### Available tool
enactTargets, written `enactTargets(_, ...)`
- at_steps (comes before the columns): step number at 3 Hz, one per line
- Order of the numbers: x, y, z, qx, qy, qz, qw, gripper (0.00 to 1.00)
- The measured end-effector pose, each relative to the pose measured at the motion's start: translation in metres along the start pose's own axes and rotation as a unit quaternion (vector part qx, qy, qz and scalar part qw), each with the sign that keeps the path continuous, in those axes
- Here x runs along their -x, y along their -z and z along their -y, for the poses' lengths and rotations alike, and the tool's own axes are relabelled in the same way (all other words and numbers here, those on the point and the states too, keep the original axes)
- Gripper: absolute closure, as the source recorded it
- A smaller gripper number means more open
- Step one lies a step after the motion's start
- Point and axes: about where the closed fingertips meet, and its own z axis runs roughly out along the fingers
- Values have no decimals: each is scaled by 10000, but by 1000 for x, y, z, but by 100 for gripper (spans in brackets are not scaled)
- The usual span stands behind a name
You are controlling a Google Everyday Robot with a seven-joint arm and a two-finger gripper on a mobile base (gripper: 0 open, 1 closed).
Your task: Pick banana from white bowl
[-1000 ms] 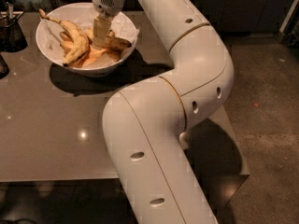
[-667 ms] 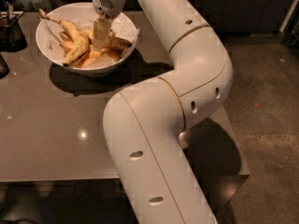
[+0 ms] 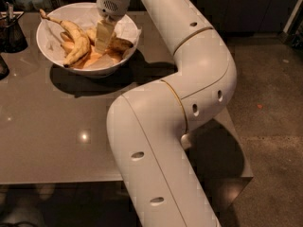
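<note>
The white bowl (image 3: 53, 56) stands at the table's far left. Inside it, a strongly curved banana with a long thin stem (image 3: 75, 41) lies on the left, with smaller orange-yellow pieces (image 3: 90, 56) near the middle. The speckled, brownish banana (image 3: 120, 44) lies on the right side of the bowl, partly hidden. My gripper (image 3: 103, 40) points down at a slant into the bowl's middle, just left of that banana and touching or almost touching the fruit. My white arm sweeps across the right of the view.
A small dark container (image 3: 12, 31) stands left of the bowl, and another dark object (image 3: 2, 67) sits at the left edge. The grey table (image 3: 57, 141) ends at its front edge near the bottom. Bare floor (image 3: 270, 117) lies to the right.
</note>
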Motion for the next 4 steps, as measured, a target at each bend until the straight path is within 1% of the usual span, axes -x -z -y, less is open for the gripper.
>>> enactTargets(1, 0, 0, 0, 0, 0, 0, 10000, 57)
enactTargets(2, 0, 0, 0, 0, 0, 0, 10000, 81)
enactTargets(3, 0, 0, 0, 0, 0, 0, 10000, 100)
enactTargets(4, 8, 22, 7, -327, 79, 202, 9992, 100)
